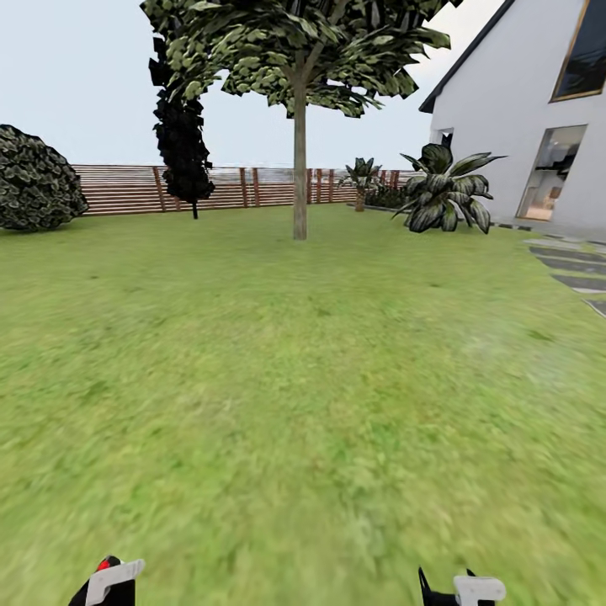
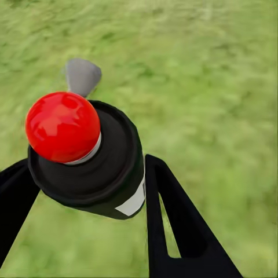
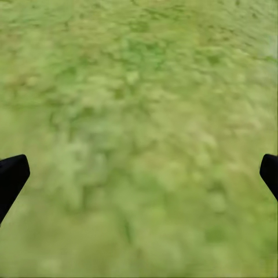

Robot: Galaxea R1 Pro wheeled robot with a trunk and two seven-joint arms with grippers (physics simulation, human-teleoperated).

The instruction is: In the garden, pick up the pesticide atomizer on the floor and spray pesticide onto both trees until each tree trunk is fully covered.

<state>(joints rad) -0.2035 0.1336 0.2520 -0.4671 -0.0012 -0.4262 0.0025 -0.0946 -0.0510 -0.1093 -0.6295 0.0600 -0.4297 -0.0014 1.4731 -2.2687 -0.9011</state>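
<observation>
The left gripper (image 2: 87, 191) is clamped on the atomizer (image 2: 92, 162): in the left wrist view the dark bottle sits squarely between the two black fingers (image 2: 174, 226), one pressed to each side, with its red tip (image 2: 62, 126) standing clear of them and the white band (image 2: 134, 202) showing against the near finger. A small grey nozzle (image 2: 82, 75) juts out past the red tip. Grass lies below it.

In the head view the left gripper (image 1: 109, 582) is at 7 o'clock at the frame's edge, the red tip (image 1: 107, 563) just visible on top. The right gripper (image 1: 461, 587) is at 5 o'clock; in its wrist view the fingers (image 3: 13, 176) stand wide apart, holding nothing, over the lawn (image 3: 139, 116).

A tree (image 1: 300, 50) stands at 12 o'clock, well across the lawn, its trunk (image 1: 300, 168) bare and upright. A dark tree (image 1: 181, 143) stands at 11 o'clock by the fence (image 1: 118, 189). A bush (image 1: 38, 178) is at 10 o'clock, a palm (image 1: 444, 189) at 1 o'clock, and the house (image 1: 522, 109) at 2 o'clock.
</observation>
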